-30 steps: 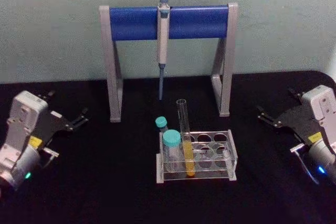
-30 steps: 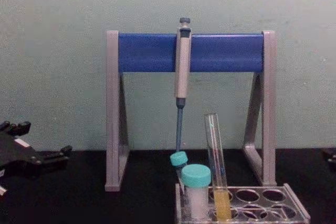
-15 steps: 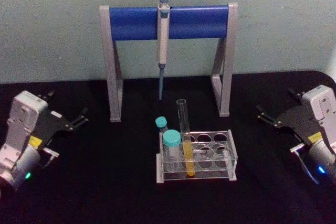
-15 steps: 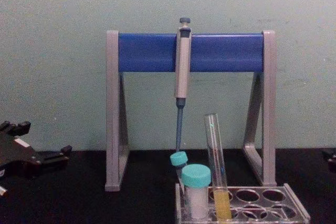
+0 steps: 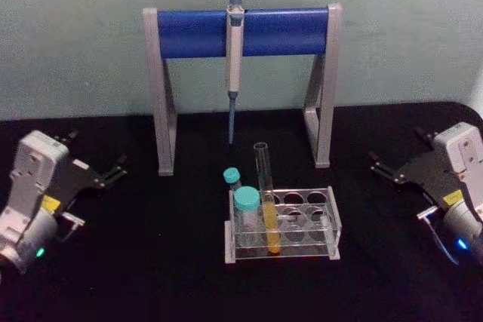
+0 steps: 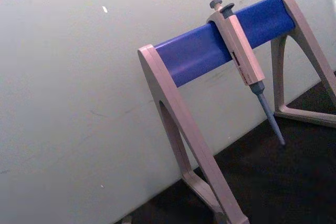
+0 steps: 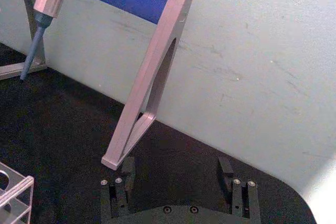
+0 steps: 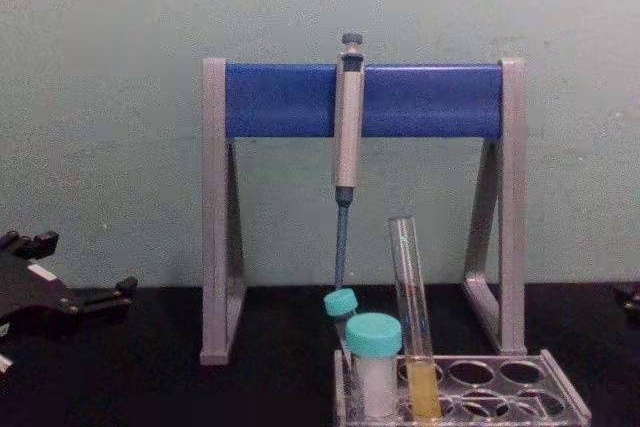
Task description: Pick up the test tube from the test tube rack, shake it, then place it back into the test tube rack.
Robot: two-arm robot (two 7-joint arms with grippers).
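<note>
The tube (image 5: 264, 186) stands nearly upright in the rack (image 5: 333, 225), mid-way along the tabletop (image 5: 151, 277), between the spread left tool (image 5: 96, 150) and the spread right tool (image 5: 395, 146), which looks slightly nearer.

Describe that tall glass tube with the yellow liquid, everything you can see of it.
The test tube is a tall, thin, clear tube, glass by its look, open at the top. Yellow liquid fills its lower part. It stands in a hole of the clear rack, leaning slightly and rising well above it, beside a teal-capped vial. The left gripper and right gripper sit open far off to either side, not touching it.
</note>
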